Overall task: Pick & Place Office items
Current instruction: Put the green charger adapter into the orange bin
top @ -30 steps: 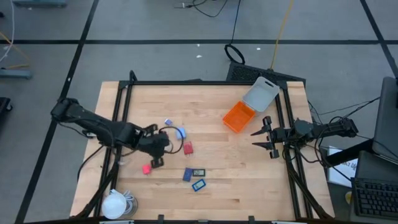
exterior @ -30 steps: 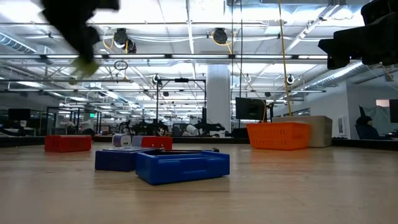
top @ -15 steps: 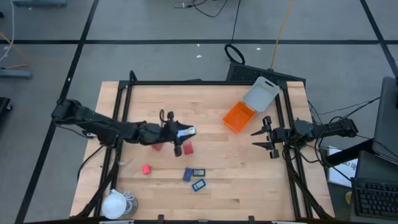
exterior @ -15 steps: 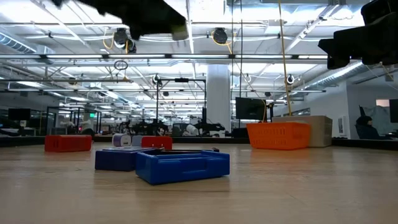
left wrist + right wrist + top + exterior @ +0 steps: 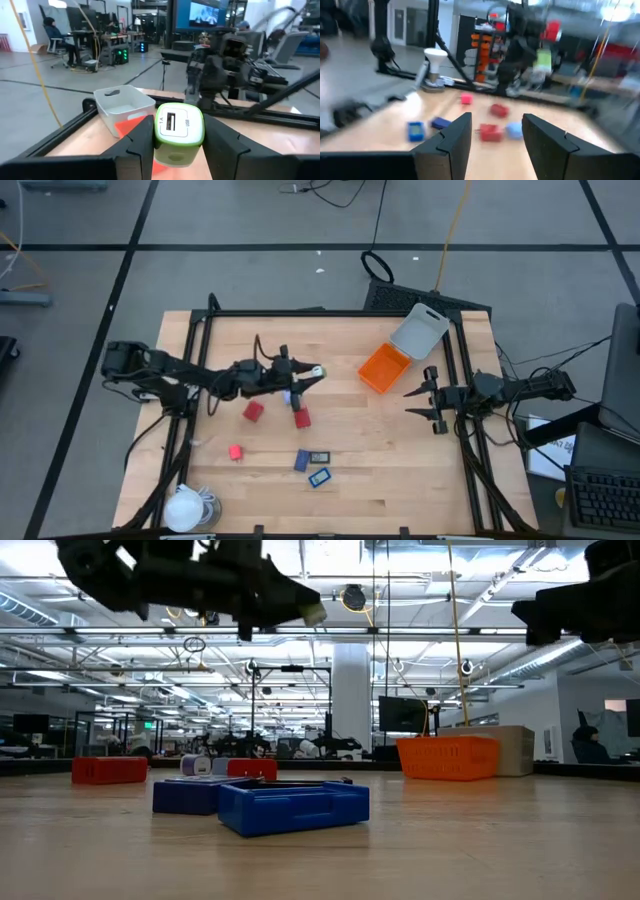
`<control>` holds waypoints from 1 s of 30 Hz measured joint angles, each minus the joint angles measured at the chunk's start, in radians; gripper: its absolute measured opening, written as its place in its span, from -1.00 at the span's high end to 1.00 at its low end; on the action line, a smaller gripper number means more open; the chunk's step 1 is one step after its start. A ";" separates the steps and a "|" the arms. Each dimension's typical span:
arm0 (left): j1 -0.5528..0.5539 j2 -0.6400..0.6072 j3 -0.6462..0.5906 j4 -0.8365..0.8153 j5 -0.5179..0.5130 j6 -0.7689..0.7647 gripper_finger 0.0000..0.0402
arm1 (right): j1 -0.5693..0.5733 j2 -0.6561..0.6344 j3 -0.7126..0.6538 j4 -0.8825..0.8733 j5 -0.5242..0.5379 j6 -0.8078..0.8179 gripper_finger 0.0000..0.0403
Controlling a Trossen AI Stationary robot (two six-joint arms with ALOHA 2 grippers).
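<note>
High view: left gripper (image 5: pixel 312 372) is raised over the wooden table (image 5: pixel 400 470), near the orange plastic tray (image 5: pixel 384 367); right gripper (image 5: pixel 428 401) waits, fingers apart.
Left wrist view: fingers (image 5: pixel 141 141) clamp a white-and-green USB charger cube (image 5: pixel 178 132).

Robotics lab in a big open-plan industrial/office hall. Evidence: wooden bench (image 5: pixel 400 470) w/ black metal frame (image 5: pixel 330 311) on grey floor, cables (image 5: pixel 340 192) trailing past its far edge; exposed ceiling w/ pipes & strip lights (image 5: pixel 420 600); glass partitions, monitors (image 5: pixel 206 13), desks w/ a seated person (image 5: pixel 52 30); keyboard (image 5: pixel 605 498) off the bench's right near corner.
</note>
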 joint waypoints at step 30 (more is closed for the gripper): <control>0.024 0.271 0.002 0.538 0.312 0.043 0.34 | 0.001 0.035 0.000 0.225 0.075 0.204 0.17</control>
